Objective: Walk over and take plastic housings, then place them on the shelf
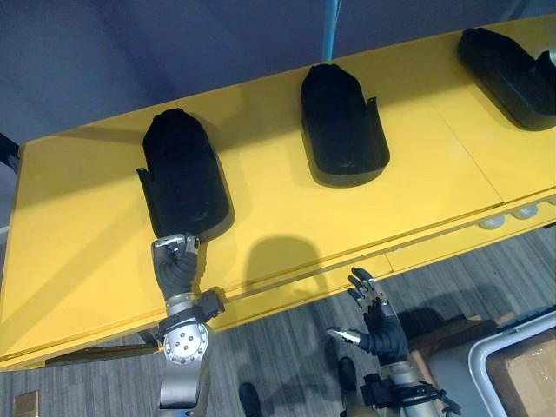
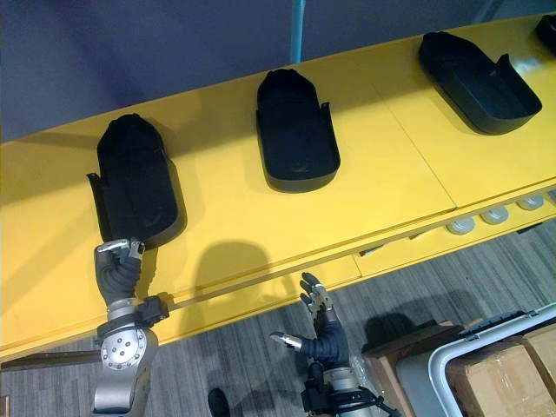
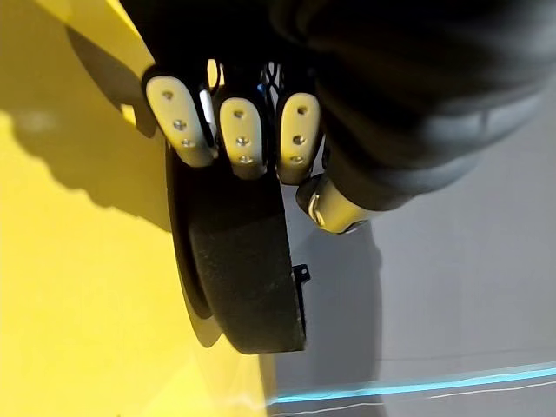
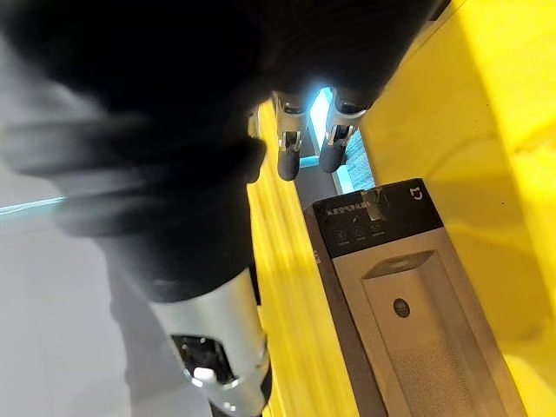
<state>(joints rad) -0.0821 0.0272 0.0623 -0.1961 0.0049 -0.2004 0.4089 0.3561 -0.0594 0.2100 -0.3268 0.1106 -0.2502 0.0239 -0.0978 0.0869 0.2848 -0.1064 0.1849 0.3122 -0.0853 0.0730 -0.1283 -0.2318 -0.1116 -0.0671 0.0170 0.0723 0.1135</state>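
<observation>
while i am standing at the yellow table (image 1: 278, 221), my left hand (image 1: 176, 261) is gripping the near end of the left housing (image 1: 184, 174). in the left wrist view its fingers (image 3: 241, 130) are curling over the housing's rim, with the thumb showing just beside the outer wall.

finding: the grasp step is in hand, and the take is not yet complete. the housing is lying flat on the table. the middle housing (image 1: 341, 126) and the far-right housing (image 1: 508, 65) are resting further along the same table, well apart from each other and untouched. my right hand (image 1: 378, 323) is hanging in front of the table's front edge over the floor, fingers spread and holding nothing.

assessment: the hold is covering only one short end of a long shell, so i am expecting the far end to sag once it is raised. the next move is calling for the left hand to open and let go of the housing. the right hand is probably needed under the far end for support before any turn toward the shelf.
</observation>
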